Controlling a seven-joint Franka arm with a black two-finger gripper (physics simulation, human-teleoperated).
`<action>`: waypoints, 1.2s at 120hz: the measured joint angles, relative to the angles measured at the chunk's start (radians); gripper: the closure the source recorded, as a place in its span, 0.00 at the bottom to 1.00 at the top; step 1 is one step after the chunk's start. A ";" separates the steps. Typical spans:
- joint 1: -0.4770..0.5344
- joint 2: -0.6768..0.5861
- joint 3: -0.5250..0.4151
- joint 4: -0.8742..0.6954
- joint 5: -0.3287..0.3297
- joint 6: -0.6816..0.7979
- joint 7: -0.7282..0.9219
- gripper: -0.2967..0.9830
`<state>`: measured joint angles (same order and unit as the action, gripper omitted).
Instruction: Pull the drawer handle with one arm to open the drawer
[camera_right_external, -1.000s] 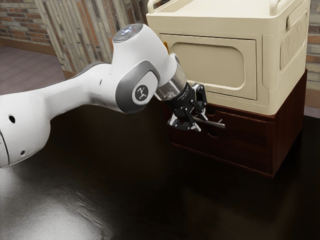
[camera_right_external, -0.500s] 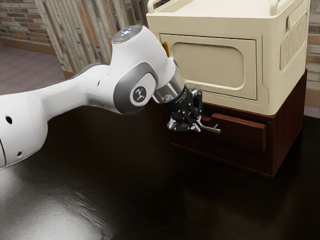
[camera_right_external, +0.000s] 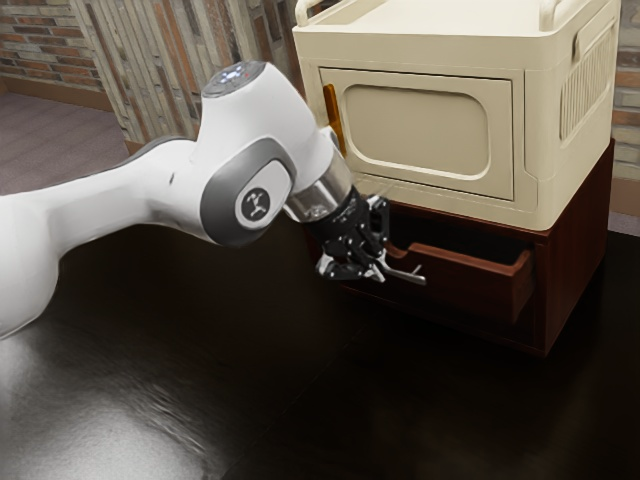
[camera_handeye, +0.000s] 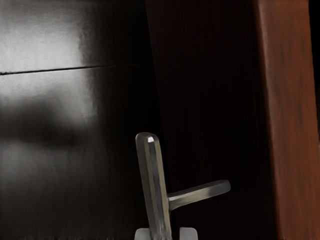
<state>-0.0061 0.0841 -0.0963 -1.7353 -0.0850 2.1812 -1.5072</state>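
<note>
Dark red wood forms the low cabinet (camera_right_external: 575, 250) in the exterior view, its upper drawer (camera_right_external: 465, 285) part open. The metal handle (camera_right_external: 408, 276) stands at the drawer's front, and the gripper (camera_right_external: 382, 258) looks closed around it. Letting that bar slide out seems the likeliest failure: a pull that swings sideways or tips the wrist could roll it free, or skew the drawer until it binds. Pulling too far might drag the drawer off its support. Above, the cream storage unit (camera_right_external: 430, 130) sits on the cabinet, its lower edge close over the opening; lifting while gripping could bring the hand up against it. Toward the exterior view's left, the black worktop (camera_right_external: 250, 400) offers room to back away, though the arm (camera_right_external: 110, 205) must fold as it retreats.

In the wrist view, the bar passes between the two pads (camera_handeye: 188, 233), its short post (camera_handeye: 202, 194) reaching toward the drawer front. Little space separates bar and wood, so a twist could scrape the face. The paler top edge (camera_handeye: 292, 125) lies beyond, well apart from the pads.
</note>
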 joint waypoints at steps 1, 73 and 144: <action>0.000 -0.002 0.000 -0.003 0.000 0.001 0.000 0.85; 0.001 -0.179 -0.011 -0.215 -0.004 0.076 -0.002 0.85; 0.002 -0.263 -0.017 -0.323 -0.009 0.126 -0.002 0.85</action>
<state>-0.0041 -0.1787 -0.1134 -2.0588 -0.0945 2.3068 -1.5097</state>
